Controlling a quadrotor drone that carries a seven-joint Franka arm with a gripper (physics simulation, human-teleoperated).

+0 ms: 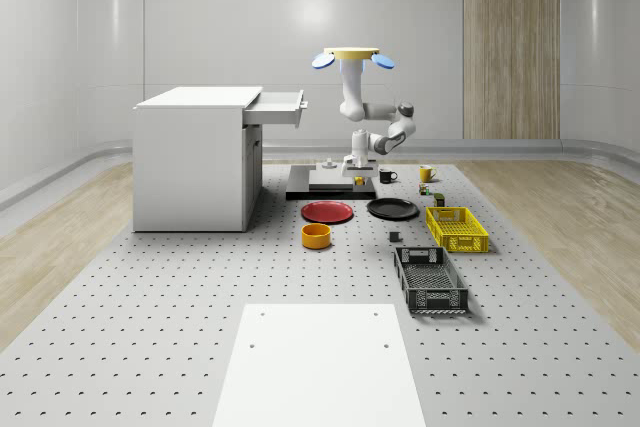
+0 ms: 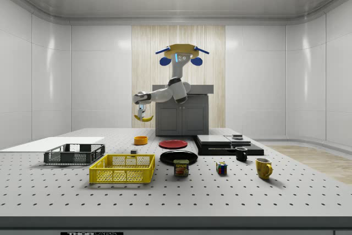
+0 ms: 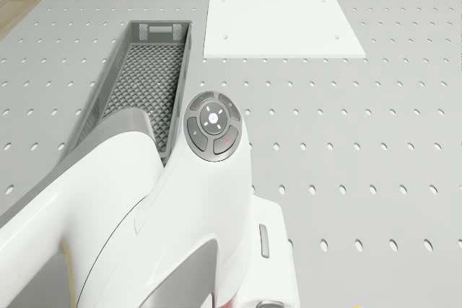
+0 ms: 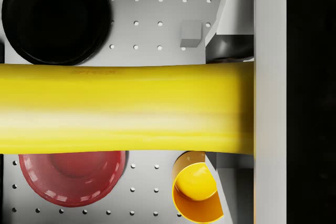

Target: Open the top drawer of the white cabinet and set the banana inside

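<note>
Pegboard floor, plates (image 1: 328,211) under banana-holding hand (image 2: 143,113)

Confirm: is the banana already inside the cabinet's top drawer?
No. In the side view the banana hangs in the hand, in the air above the table.

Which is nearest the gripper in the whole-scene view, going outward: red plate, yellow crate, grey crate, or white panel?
From the gripper, hanging under the hovering drone:
1. Red plate, on the floor close by, slightly toward the view's left.
2. Yellow crate, toward the view's right.
3. Grey crate, right and further forward.
4. White panel, at the front edge.
</note>
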